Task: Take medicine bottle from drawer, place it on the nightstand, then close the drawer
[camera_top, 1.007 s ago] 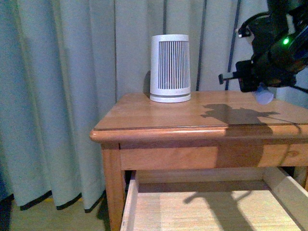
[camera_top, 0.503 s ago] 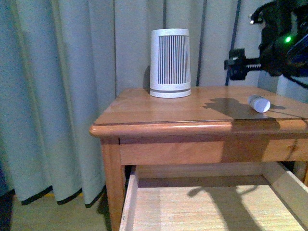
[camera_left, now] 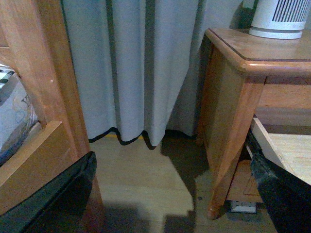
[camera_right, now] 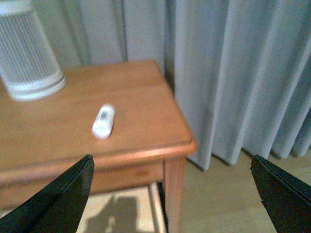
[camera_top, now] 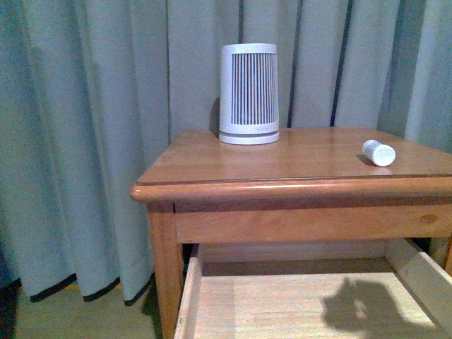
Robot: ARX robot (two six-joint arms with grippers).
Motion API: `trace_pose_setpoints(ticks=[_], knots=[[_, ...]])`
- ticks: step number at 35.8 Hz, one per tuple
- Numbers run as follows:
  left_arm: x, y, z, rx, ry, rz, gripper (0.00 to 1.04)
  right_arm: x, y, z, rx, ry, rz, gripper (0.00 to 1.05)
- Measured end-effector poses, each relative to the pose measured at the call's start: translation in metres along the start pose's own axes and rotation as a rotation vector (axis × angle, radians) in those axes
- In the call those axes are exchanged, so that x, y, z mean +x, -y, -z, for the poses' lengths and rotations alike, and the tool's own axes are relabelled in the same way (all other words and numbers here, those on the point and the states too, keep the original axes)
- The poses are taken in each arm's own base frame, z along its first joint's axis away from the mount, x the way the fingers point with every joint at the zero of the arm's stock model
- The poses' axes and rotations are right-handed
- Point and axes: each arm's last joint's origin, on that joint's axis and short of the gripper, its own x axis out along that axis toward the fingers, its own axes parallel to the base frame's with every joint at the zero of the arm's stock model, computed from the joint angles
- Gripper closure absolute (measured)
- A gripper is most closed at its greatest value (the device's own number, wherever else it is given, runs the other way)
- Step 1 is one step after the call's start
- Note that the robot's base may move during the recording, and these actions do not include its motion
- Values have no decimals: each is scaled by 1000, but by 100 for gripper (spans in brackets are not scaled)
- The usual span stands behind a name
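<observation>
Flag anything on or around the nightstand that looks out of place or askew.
The medicine bottle lies on its side near the right edge of the nightstand top rather than standing upright. The drawer below hangs open and looks empty. The ribbed device stands upright.

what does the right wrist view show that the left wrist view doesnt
Only the right wrist view shows the medicine bottle lying on its side on the nightstand top, and the right gripper open. Only the left wrist view shows the wooden furniture across the floor and the left gripper open. Both show the ribbed device, the curtain and the open drawer.
</observation>
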Motion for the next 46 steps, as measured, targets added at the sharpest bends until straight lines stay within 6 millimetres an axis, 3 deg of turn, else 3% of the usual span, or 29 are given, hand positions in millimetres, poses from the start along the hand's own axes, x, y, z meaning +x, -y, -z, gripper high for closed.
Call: trace_pose_setpoints(ticks=[3,6,14,19,28,36,41,46], knots=[[0,0,0,0,0,0,7,-42,3,54,-18,-116,-65,7],[0,0,0,0,0,0,7,-60,3,88,-40,-189,-96,7],[0,0,0,0,0,0,7,-75,-7,151,-107,-319,-121,7],[0,0,0,0,0,0,7,-67,-14,173,-113,-367,-128,7],[0,0,0,0,0,0,7,-39,-30,200,-138,-445,-112,7],[0,0,0,0,0,0,7,6,-41,213,-202,-400,-83,7],[0,0,0,0,0,0,7,44,-50,214,-231,-340,-80,7],[0,0,0,0,0,0,7,100,-61,211,-241,-288,-75,7]])
